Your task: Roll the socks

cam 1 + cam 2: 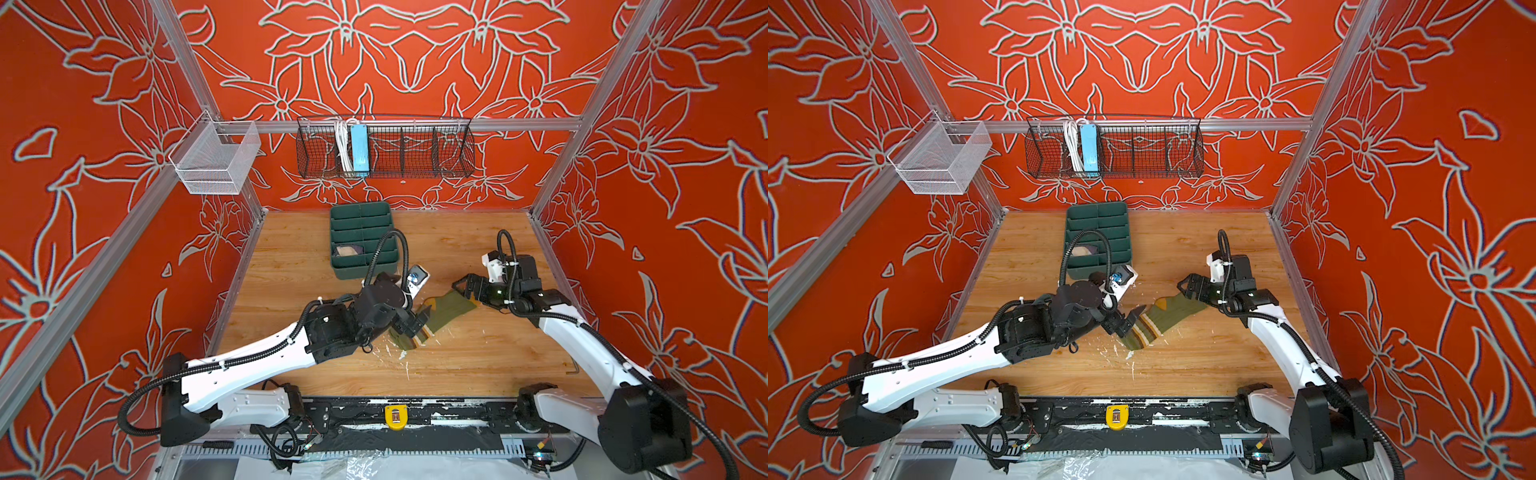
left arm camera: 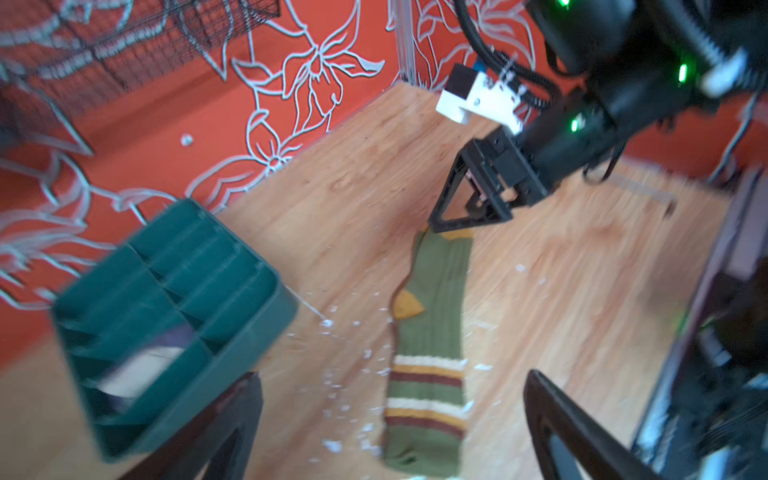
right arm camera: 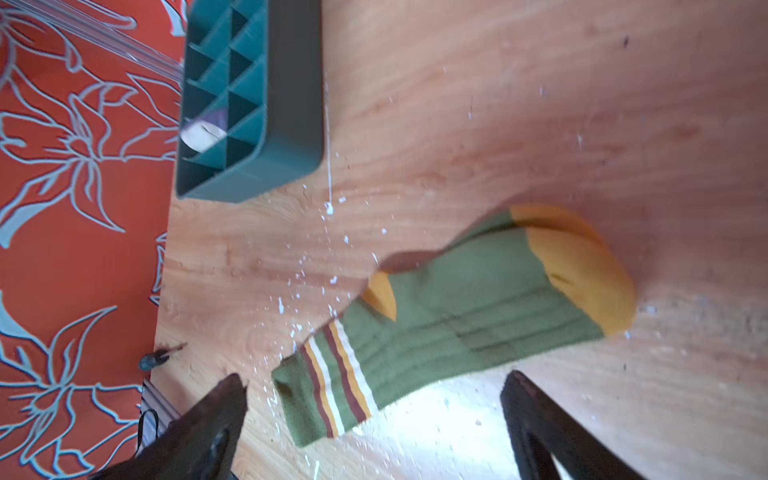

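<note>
An olive green sock [image 1: 446, 311] [image 1: 1167, 318] with mustard toe and heel lies flat on the wooden table, its striped cuff [image 2: 428, 386] toward the front. My left gripper [image 1: 417, 324] [image 2: 395, 436] hangs open just over the cuff end, nothing between its fingers. In both top views my right gripper [image 1: 459, 291] [image 1: 1185, 289] stands open by the mustard toe [image 3: 582, 270], holding nothing. The purple sock [image 1: 349, 250] [image 3: 205, 129] sits bundled, cream side up, in one compartment of the green tray.
The green divided tray [image 1: 334, 232] stands behind the left gripper at mid-table. White flecks [image 1: 399, 353] litter the wood near the cuff. A black wire basket [image 1: 386, 149] and a white mesh basket [image 1: 216, 160] hang on the walls.
</note>
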You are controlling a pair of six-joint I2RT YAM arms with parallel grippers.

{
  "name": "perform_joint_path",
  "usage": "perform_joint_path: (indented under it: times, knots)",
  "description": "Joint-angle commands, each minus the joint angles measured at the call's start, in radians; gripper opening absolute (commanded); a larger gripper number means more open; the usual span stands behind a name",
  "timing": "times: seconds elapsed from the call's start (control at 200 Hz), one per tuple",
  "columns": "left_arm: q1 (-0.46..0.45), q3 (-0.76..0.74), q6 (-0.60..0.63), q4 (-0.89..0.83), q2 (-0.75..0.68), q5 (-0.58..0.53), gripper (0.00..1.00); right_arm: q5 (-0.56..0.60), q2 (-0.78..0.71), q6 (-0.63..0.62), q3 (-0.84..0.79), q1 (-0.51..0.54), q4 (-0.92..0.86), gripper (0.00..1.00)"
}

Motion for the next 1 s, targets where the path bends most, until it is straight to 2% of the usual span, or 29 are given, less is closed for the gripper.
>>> perform_joint_path:
  times: [0.0,0.07,0.165,0.275,0.576,0.641,0.796,0.991]
  knots:
    - [0.051,-0.091,0.265,0.021,0.03,0.044,0.97,-0.004,0.07,-0.003,0.016,-0.002,-0.027,0.98]
    - [0.091,-0.117,0.272,0.095,0.094,0.034,0.98,-0.017,0.139,0.019,0.031,0.0,0.015,0.98]
    - [0.154,-0.093,0.236,0.082,0.209,0.041,0.99,-0.016,0.214,0.048,0.041,0.01,0.067,0.98]
    - [0.18,-0.088,0.231,0.098,0.298,0.08,0.97,-0.006,0.274,0.046,0.046,0.023,0.094,0.98]
    - [0.178,-0.039,0.115,0.16,0.523,-0.004,0.98,-0.015,0.389,0.056,0.041,0.046,0.191,0.98]
    - [0.177,-0.017,0.077,0.13,0.569,-0.029,0.98,-0.009,0.398,0.046,0.05,0.046,0.185,0.98]
    - [0.146,0.072,-0.044,-0.042,0.678,-0.188,0.98,0.004,0.415,0.02,0.084,0.045,0.166,0.98]
    - [0.083,0.046,-0.159,-0.119,0.732,-0.223,0.98,0.001,0.467,0.019,0.116,0.046,0.18,0.98]
